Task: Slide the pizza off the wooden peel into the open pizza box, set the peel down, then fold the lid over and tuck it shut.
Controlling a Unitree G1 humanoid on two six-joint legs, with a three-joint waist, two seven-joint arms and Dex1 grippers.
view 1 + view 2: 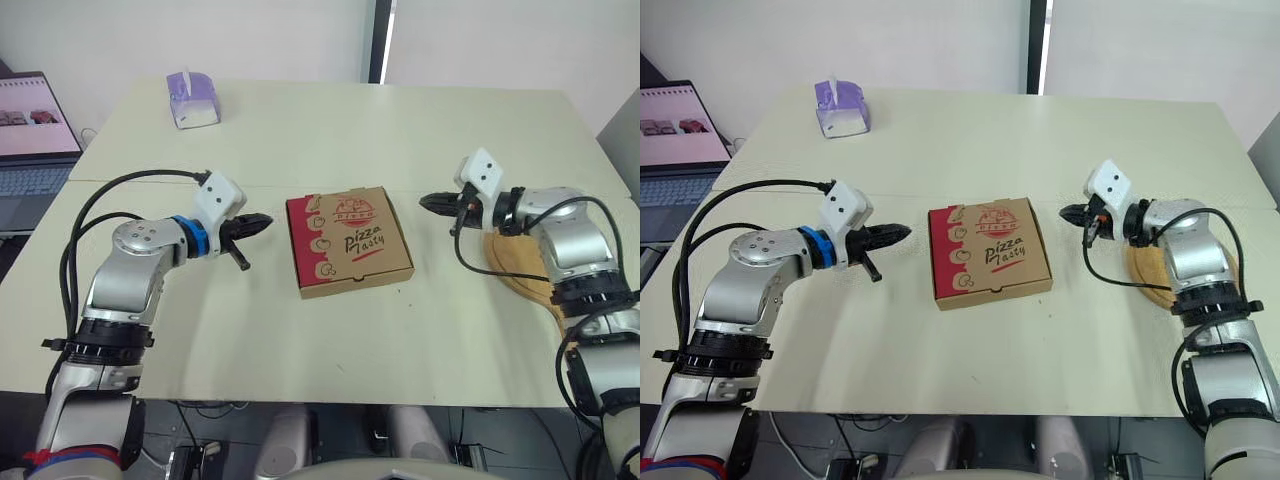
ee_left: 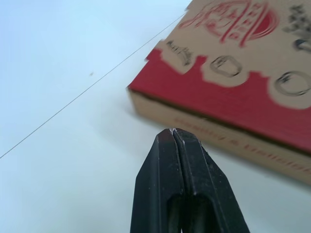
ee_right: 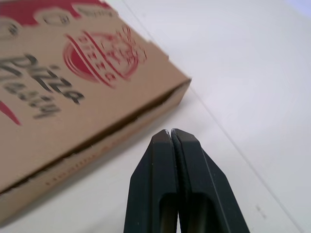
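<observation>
The brown and red pizza box [image 1: 347,241] lies flat in the middle of the table with its lid down. My left gripper [image 1: 262,222] hovers just off the box's left side, its fingers [image 2: 176,165] pressed together and empty, pointing at the red edge of the pizza box [image 2: 233,82]. My right gripper [image 1: 427,201] hangs a short way off the box's right side, fingers [image 3: 172,167] also pressed together with nothing in them, aimed at a corner of the pizza box [image 3: 73,92]. The wooden peel [image 1: 520,262] lies flat on the table at the right, partly under my right arm.
A purple and white tissue box [image 1: 193,100] stands at the far left of the table. A laptop [image 1: 35,135] with a lit screen sits beyond the table's left edge. A seam [image 2: 87,87] runs across the pale tabletop.
</observation>
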